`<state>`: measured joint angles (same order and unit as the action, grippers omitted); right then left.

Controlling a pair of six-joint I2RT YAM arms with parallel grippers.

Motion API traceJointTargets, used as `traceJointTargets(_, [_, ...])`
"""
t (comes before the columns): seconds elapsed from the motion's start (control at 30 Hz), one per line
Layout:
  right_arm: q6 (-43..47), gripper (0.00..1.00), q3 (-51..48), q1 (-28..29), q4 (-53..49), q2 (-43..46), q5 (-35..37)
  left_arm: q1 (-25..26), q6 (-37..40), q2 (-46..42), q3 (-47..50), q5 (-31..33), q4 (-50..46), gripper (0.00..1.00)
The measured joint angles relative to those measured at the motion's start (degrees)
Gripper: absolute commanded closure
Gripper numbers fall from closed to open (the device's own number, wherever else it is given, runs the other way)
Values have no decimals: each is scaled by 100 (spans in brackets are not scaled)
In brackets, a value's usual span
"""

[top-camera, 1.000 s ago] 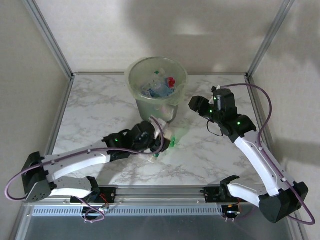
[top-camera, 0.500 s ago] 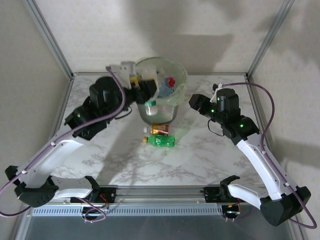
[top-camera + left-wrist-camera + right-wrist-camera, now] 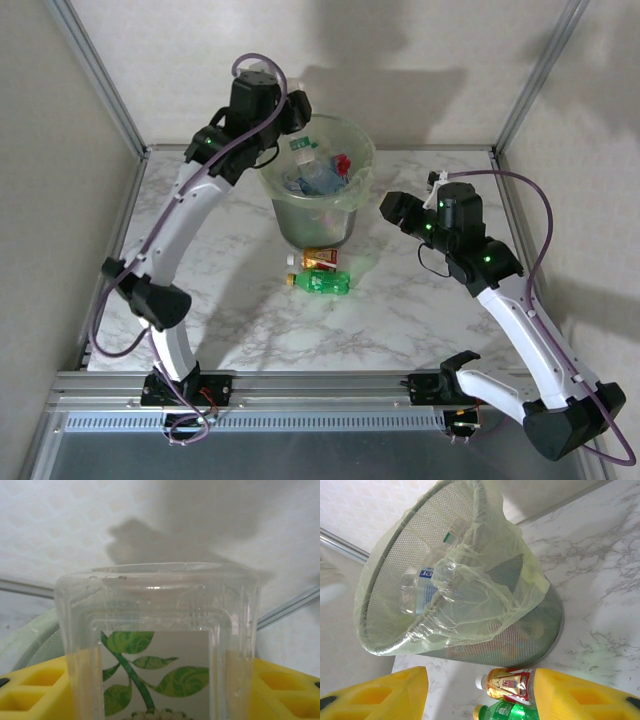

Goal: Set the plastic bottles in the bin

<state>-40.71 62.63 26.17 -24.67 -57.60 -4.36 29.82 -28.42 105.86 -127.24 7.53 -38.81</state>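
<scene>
Yellow pads (image 3: pixel 30 690) of the left gripper (image 3: pixel 293 120) clench a clear leaf-label bottle (image 3: pixel 160 645), raised over the bin (image 3: pixel 268 175) at about 10 o'clock on its rim in the top view. A pile of bottles (image 3: pixel 320 175) lies inside. The step in hand, I judge, is the drop. To do it well, bring the bottle nearer the middle of the mouth before letting go, so it clears the liner bag (image 3: pixel 485 580) folded over the rim and does not bounce off the pile. The right gripper (image 3: pixel 393 210), at the bin's 3 o'clock, hangs spread with nothing between its fingers. On the marble table (image 3: pixel 400 310), at the bin's 6 o'clock, wait a red-labelled bottle (image 3: pixel 318 258) and a green bottle (image 3: pixel 322 282), just beside each other.
</scene>
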Motion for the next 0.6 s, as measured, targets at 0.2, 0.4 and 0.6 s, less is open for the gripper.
traceJointTargets(0.2, [4, 41, 0, 0, 0, -2, 0, -144, 98, 332, -37, -2, -566, 39])
traceJointTargets(0.4, [2, 41, -22, 0, -2, -2, 0, -256, 197, 363, -44, -24, -662, 31])
traceJointTargets(0.6, [2, 41, -31, 0, -20, -2, 17, -267, 334, 538, -59, -92, -774, 25])
